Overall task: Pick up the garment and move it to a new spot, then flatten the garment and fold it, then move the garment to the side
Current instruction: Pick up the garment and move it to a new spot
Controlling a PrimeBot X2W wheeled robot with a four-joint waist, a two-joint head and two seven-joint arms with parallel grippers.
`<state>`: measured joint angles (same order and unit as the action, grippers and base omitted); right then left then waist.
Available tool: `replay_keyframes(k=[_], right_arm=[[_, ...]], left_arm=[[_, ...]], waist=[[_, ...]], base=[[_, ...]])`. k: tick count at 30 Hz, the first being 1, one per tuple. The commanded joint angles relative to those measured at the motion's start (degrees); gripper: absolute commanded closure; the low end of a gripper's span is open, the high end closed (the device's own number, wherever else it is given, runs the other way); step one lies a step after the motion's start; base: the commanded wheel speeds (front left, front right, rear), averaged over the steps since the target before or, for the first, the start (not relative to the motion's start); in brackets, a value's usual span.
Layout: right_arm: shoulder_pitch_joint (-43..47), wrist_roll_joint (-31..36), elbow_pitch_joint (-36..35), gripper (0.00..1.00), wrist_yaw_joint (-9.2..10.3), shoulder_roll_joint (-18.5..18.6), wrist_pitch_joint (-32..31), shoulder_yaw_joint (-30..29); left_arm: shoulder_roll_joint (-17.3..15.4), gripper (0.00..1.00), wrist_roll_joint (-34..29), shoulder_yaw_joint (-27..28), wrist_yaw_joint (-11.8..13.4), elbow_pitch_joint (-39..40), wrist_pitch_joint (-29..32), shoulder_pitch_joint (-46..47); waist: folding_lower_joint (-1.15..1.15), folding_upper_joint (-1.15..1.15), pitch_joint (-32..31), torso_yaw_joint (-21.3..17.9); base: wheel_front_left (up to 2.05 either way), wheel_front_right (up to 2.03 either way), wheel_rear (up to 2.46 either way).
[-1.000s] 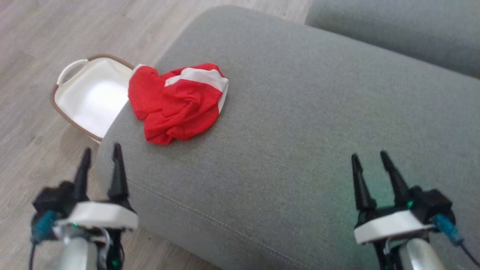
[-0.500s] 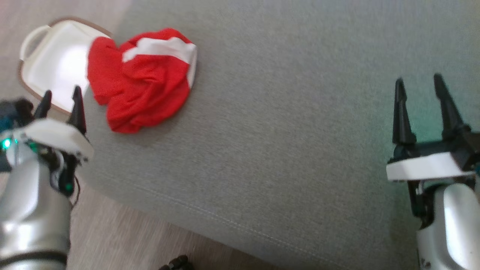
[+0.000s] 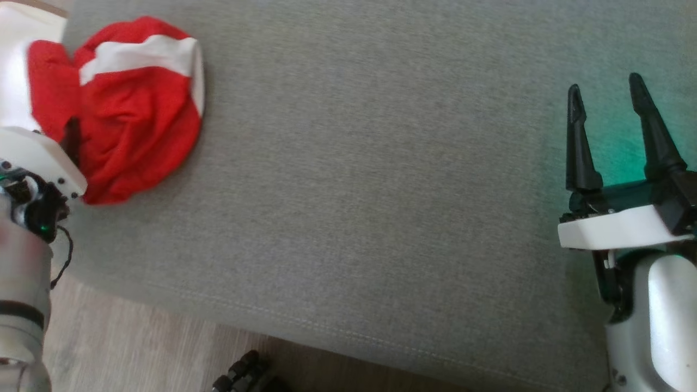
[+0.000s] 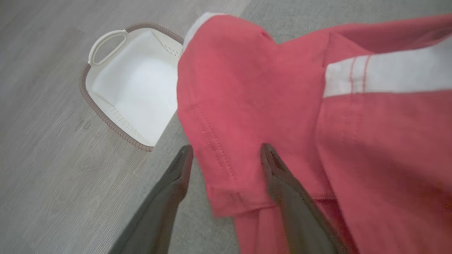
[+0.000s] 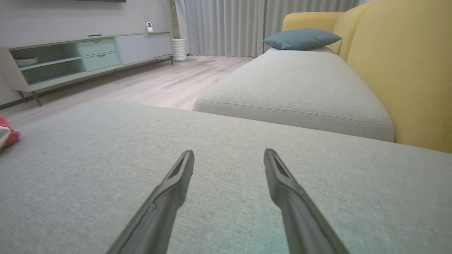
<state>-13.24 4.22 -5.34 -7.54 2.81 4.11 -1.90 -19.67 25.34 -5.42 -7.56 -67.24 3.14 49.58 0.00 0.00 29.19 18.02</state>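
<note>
Grey sofa cushion [image 3: 381, 190] lies under both arms, with pale wood floor [image 3: 136, 348] along the bottom left of the head view. At the upper left of that frame lies the garment [image 3: 130, 109] — red with a white band — all crumpled up near the cushion's edge. Just past that edge, on the floor, sits a white basket [image 4: 134, 91], at the upper left of the left wrist view. The left claw [image 4: 226, 150] is spread wide. One finger shows in front of the red cloth and the other in front of the grey cushion, and it pinches nothing. The right claw [image 3: 605, 90] is at the right side of the head view, well apart from the garment. It is spread wide too — over bare cushion, holding nothing.
</note>
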Motion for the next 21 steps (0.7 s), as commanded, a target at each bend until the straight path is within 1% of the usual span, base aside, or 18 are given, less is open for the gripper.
replay_keyframes(k=[1,3,4,5,6,8,10,15,18,21], right_arm=[[-0.32,0.39,-2.64,0.00,0.05,0.07,-0.30,1.63],[-0.15,0.40,-2.95,0.00,0.05,0.07,-0.35,1.23],[-0.07,0.38,-3.01,0.00,0.05,0.07,-0.33,1.06],[-0.02,0.35,-3.02,0.00,0.05,0.07,-0.30,0.95],[0.03,0.31,-3.01,0.00,0.05,0.07,-0.27,0.90],[0.10,0.15,-2.86,0.00,0.05,0.07,-0.12,0.82],[0.11,-0.33,-2.52,0.00,0.05,0.07,0.27,0.81],[0.61,-2.28,-0.14,0.00,0.05,0.07,1.92,1.80],[1.44,-4.09,1.93,0.00,0.05,0.07,3.40,3.27],[2.46,-6.28,4.04,0.00,0.05,0.07,5.22,4.24]], left_arm=[[-3.89,0.00,0.48,0.77,0.09,0.13,0.11,1.33],[-3.67,0.00,1.18,0.03,0.09,-1.09,0.60,1.81],[-3.35,0.27,1.76,-0.44,0.09,-1.39,1.12,1.87],[-3.09,0.67,2.52,-0.88,0.08,-1.49,1.69,1.83],[-3.00,1.00,3.38,-1.27,0.08,-1.29,1.88,1.76],[-3.62,1.00,4.54,-1.83,0.08,-1.17,1.06,1.51],[-4.38,1.00,4.77,-2.17,0.08,-1.37,-1.33,1.68],[-5.34,1.00,4.24,-4.25,0.08,0.43,-10.12,2.48],[-5.73,1.00,4.23,-5.87,0.08,2.78,-14.79,2.95],[-6.29,1.00,4.42,-7.26,0.08,6.78,-17.15,3.42]], waist=[[0.00,0.00,0.84,-1.06],[0.00,0.00,0.98,-1.40],[0.00,0.00,0.98,-1.54],[0.00,0.00,0.94,-1.66],[0.00,0.00,0.89,-1.77],[0.00,0.00,0.54,-1.97],[0.00,0.00,-0.13,-2.20],[0.00,0.00,-3.62,-2.91],[0.00,0.00,-6.51,-3.85],[0.00,0.00,-9.53,-5.06]], base=[[0.00,0.00,0.00],[0.00,0.00,0.00],[0.00,0.00,0.00],[0.00,0.00,0.00],[0.00,0.00,0.00],[0.00,0.00,0.00],[0.00,0.00,0.00],[0.00,0.00,0.00],[0.00,0.00,0.00],[0.00,0.00,0.00]])
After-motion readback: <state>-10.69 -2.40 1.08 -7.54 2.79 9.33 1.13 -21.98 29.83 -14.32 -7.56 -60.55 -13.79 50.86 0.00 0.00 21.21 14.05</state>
